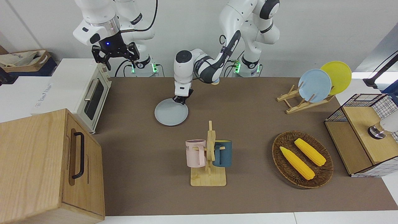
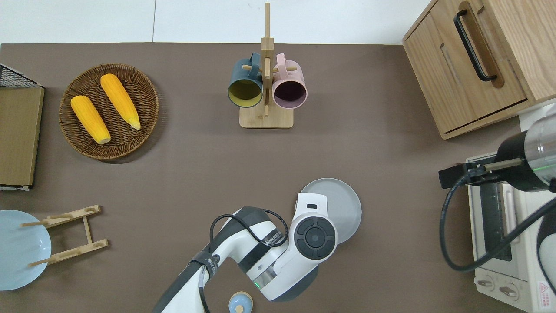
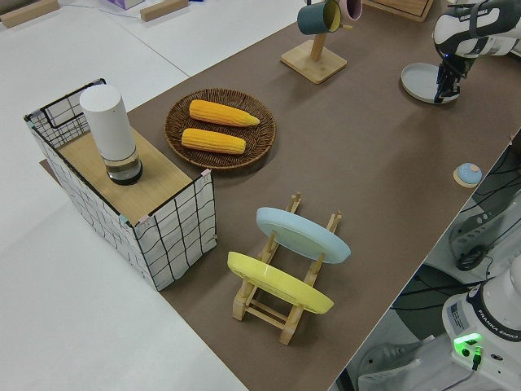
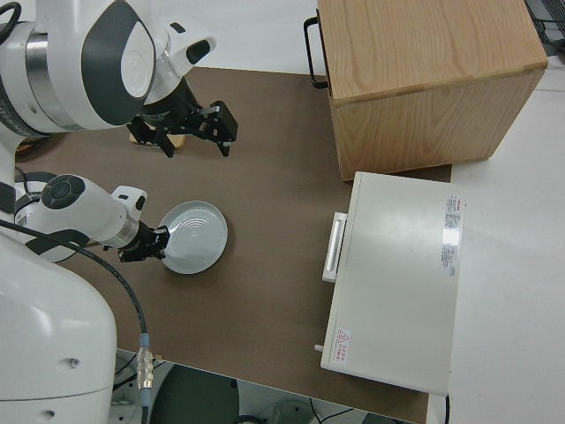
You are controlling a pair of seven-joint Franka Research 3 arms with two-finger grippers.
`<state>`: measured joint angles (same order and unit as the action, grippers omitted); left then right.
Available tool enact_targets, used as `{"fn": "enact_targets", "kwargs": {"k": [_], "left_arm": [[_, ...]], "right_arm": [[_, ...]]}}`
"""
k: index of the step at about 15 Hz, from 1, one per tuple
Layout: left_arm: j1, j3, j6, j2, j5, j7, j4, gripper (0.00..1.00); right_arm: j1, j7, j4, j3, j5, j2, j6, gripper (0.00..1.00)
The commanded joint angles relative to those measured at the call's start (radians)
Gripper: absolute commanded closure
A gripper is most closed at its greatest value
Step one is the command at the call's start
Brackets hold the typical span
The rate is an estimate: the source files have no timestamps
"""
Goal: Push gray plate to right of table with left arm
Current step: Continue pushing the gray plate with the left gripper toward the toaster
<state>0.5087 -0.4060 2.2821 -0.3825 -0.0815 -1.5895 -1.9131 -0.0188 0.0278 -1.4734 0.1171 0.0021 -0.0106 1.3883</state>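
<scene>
The gray plate (image 1: 169, 113) (image 2: 347, 202) (image 3: 419, 81) (image 4: 196, 237) lies flat on the brown table (image 1: 248, 124), near the robots and toward the right arm's end. The left arm reaches across, and its left gripper (image 1: 182, 101) (image 3: 444, 96) (image 4: 159, 245) points straight down at the plate's rim, on the edge nearest the robots and toward the left arm's end. In the overhead view the arm's wrist hides that gripper and part of the plate. The right arm is parked, and its right gripper (image 1: 115, 57) (image 4: 192, 132) is open and holds nothing.
A mug rack (image 1: 208, 155) with a pink and a blue mug stands farther from the robots than the plate. A toaster oven (image 1: 90, 96) and a wooden cabinet (image 1: 46, 165) fill the right arm's end. A corn basket (image 1: 302, 159), a plate rack (image 1: 314, 85) and a wire crate (image 1: 363, 133) sit toward the left arm's end.
</scene>
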Motion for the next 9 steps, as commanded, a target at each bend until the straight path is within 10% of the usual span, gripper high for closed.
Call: {"fn": "enact_targets", "kwargs": {"k": [1, 3, 5, 6, 9], "left_arm": [[0.022, 0.006, -0.013, -0.052, -0.015, -0.018, 0.043, 1.0], [0.021, 0.01, -0.027, -0.05, -0.015, -0.007, 0.06, 0.84], [0.014, 0.012, -0.052, -0.047, -0.023, 0.009, 0.065, 0.26], [0.014, 0.012, -0.067, -0.045, -0.023, 0.026, 0.066, 0.13], [0.011, 0.01, -0.095, -0.039, -0.021, 0.056, 0.069, 0.01]], "right_arm": [[0.02, 0.0, 0.004, 0.015, 0.01, -0.006, -0.012, 0.017], [0.02, 0.001, 0.004, 0.015, 0.01, -0.006, -0.012, 0.017], [0.02, 0.0, 0.004, 0.015, 0.01, -0.006, -0.012, 0.017], [0.02, 0.001, 0.004, 0.013, 0.01, -0.006, -0.012, 0.017], [0.02, 0.0, 0.004, 0.015, 0.01, -0.006, -0.012, 0.017]]}}
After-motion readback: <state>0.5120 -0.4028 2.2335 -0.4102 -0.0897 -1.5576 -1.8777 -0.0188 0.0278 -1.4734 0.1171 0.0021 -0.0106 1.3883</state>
